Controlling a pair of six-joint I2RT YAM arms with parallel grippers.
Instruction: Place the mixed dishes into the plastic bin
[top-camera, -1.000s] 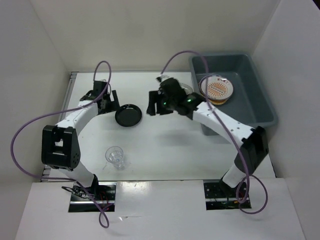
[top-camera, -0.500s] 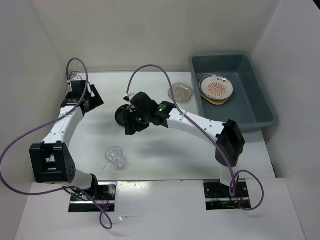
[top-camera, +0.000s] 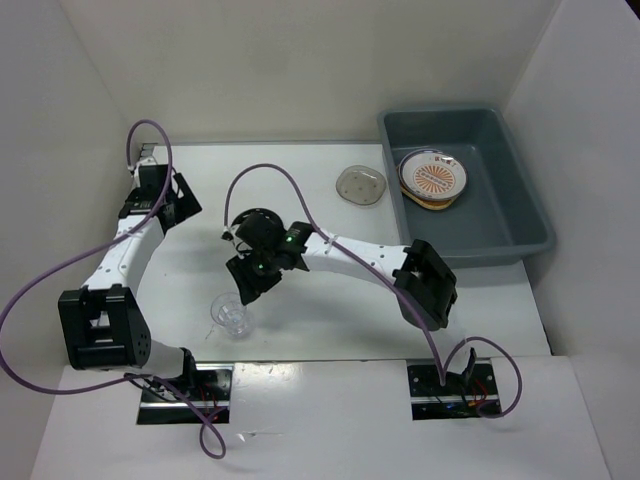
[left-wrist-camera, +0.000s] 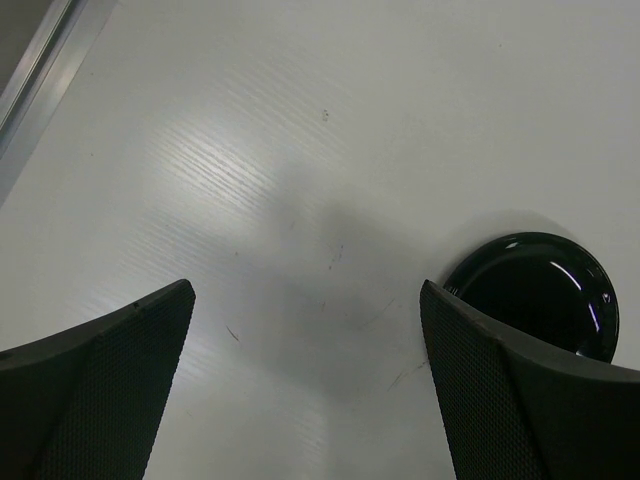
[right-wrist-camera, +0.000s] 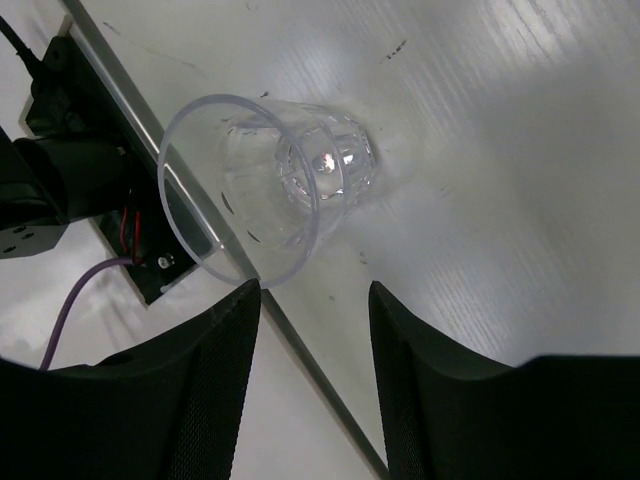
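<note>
The clear glass cup (top-camera: 230, 312) stands upright near the table's front left; in the right wrist view the cup (right-wrist-camera: 270, 185) lies just beyond my fingertips. My right gripper (top-camera: 244, 280) (right-wrist-camera: 315, 300) hovers close behind it, open and empty. The small black dish (top-camera: 250, 220) is partly hidden under the right arm; it also shows in the left wrist view (left-wrist-camera: 535, 295). My left gripper (top-camera: 185, 200) (left-wrist-camera: 305, 390) is open and empty, left of that dish. The smoky translucent dish (top-camera: 361, 185) lies beside the grey-blue bin (top-camera: 500, 215). The sunburst plate (top-camera: 433, 176) sits in the bin on the tan plate (top-camera: 432, 203). No lavender plate shows.
White walls close in the table at the left, back and right. A metal strip (top-camera: 146, 152) runs along the table's far left edge. The front table edge and an arm-base mount (right-wrist-camera: 70, 160) lie right behind the cup in the right wrist view.
My right arm has swung from mid-table toward the front and slightly left to the clear cup, uncovering the smoky dish. My left arm has drawn back left, away from the black dish.
</note>
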